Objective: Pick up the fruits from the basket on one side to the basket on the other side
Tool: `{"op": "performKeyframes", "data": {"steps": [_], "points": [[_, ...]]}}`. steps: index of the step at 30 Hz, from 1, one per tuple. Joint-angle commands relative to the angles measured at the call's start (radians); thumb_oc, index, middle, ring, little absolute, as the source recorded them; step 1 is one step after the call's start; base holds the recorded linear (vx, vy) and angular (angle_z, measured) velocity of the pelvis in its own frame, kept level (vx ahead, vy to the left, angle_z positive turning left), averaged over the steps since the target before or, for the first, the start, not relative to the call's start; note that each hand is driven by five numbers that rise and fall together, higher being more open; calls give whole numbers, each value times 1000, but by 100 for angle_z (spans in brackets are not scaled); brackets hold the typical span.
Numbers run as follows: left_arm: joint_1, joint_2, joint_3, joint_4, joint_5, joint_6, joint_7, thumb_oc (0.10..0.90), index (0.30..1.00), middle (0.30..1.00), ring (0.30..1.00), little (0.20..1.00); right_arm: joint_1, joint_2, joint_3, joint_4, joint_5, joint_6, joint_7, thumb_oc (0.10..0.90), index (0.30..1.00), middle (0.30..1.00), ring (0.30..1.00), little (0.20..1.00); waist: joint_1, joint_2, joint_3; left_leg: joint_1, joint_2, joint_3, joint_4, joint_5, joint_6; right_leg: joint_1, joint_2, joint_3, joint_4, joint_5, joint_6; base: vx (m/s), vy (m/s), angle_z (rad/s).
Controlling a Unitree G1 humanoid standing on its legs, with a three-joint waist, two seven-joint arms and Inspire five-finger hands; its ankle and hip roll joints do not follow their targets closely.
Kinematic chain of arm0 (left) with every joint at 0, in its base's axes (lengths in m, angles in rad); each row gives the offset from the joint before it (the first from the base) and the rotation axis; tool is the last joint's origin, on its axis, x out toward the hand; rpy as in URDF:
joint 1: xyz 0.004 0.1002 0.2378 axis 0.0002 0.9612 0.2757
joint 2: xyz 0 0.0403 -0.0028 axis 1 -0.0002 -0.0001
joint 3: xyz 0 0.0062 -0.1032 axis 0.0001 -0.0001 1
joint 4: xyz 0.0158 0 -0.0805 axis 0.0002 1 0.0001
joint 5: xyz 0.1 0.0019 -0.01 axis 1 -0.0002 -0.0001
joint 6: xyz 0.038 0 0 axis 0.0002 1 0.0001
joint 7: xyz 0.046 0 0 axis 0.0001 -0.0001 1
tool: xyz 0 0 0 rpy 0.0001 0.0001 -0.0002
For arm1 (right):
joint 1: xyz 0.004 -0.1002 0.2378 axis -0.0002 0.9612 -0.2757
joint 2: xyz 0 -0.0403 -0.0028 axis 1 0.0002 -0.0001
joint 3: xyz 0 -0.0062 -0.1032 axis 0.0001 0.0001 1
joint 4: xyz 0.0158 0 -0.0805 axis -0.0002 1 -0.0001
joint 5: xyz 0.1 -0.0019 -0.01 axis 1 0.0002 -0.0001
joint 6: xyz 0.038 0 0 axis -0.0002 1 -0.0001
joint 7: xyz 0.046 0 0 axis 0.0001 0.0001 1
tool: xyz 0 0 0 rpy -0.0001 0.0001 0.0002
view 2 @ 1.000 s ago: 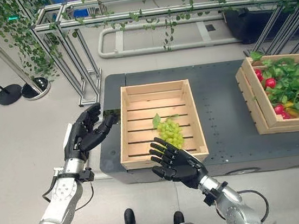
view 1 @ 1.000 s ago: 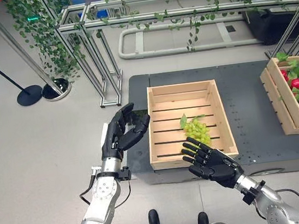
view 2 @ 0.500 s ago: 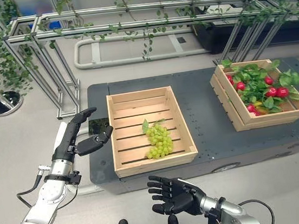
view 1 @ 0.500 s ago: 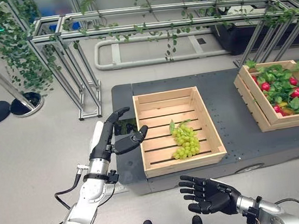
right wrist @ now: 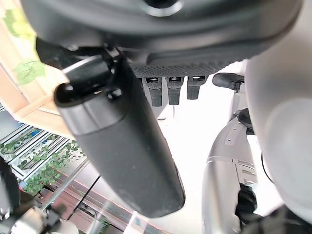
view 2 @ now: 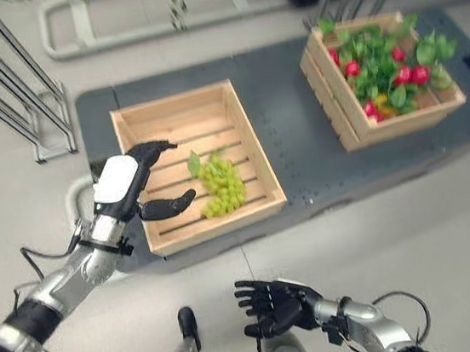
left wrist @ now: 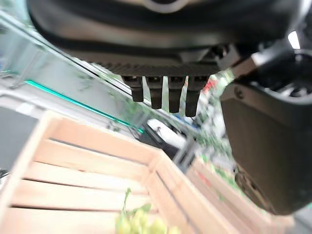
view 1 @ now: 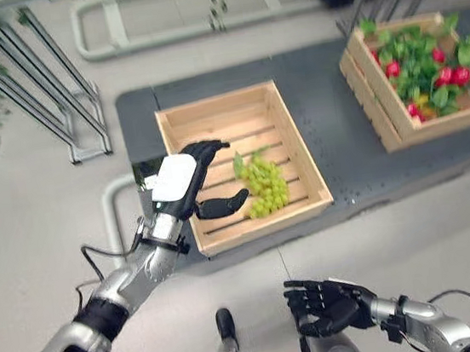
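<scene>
A bunch of green grapes with a leaf lies in the near wooden crate on the dark table. My left hand hovers over that crate's left part, fingers straight and thumb spread, open, just left of the grapes. A second crate at the table's far right holds red fruits among green leaves. My right hand hangs low in front of the table, over the floor, open and holding nothing.
The dark table has bare surface between the two crates. Metal frame legs stand on the floor to the left, behind the table. A white rail loop lies on the floor beyond it.
The camera has swung, shifting the whole scene. My left hand has moved in over the near crate beside the grapes. My right hand has moved down and back, away from the crate's near edge.
</scene>
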Motion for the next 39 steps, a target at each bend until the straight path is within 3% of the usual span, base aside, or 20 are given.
{"op": "performKeyframes", "data": {"steps": [1,9,13,22,28,30,39], "points": [[-123,-15,62,45,62,26,121,800,900,900,900,900,0,-28,19,-64,109,-102,-52,800,900,900,900,900,-22,-6,-5,-85,35,-51,128,-45,-24,-114,5,14,152,-11,-19,-126,-12,-15],[-288,-37,0,185,177,169,219,800,900,900,900,900,-50,15,-14,-13,135,-203,-178,800,900,900,900,900,-65,11,81,-191,25,-52,176,-38,-28,-213,16,38,199,-11,-35,-55,21,-11],[-382,-37,-25,238,230,251,226,800,900,900,900,900,-83,24,-19,-22,134,-223,-222,800,900,900,900,900,-80,17,116,-230,17,-45,197,-40,-29,-253,19,45,221,-13,-41,-39,8,-2],[-447,-52,-23,276,294,379,280,800,900,900,900,900,-101,36,-37,-19,139,-240,-236,800,900,900,900,900,-93,34,145,-271,8,-39,243,-50,-31,-286,13,46,251,-26,-49,-11,7,-3],[-491,-51,-59,301,363,396,168,800,900,900,900,900,-123,41,-33,-34,154,-227,-257,800,900,900,900,900,-97,37,145,-290,4,-30,249,-51,-30,-306,13,48,261,-30,-51,10,9,3],[-510,-47,-89,309,356,433,96,800,900,900,900,900,-124,40,-32,-45,157,-224,-264,800,900,900,900,900,-100,37,145,-298,3,-27,254,-52,-30,-313,12,49,263,-29,-50,28,12,3],[-610,-62,-210,342,439,406,-79,800,900,900,900,900,-138,41,-35,-75,182,-229,-297,800,900,900,900,900,-126,23,145,-342,9,-4,296,-68,-25,-355,14,53,277,-26,-49,29,8,-3]]}}
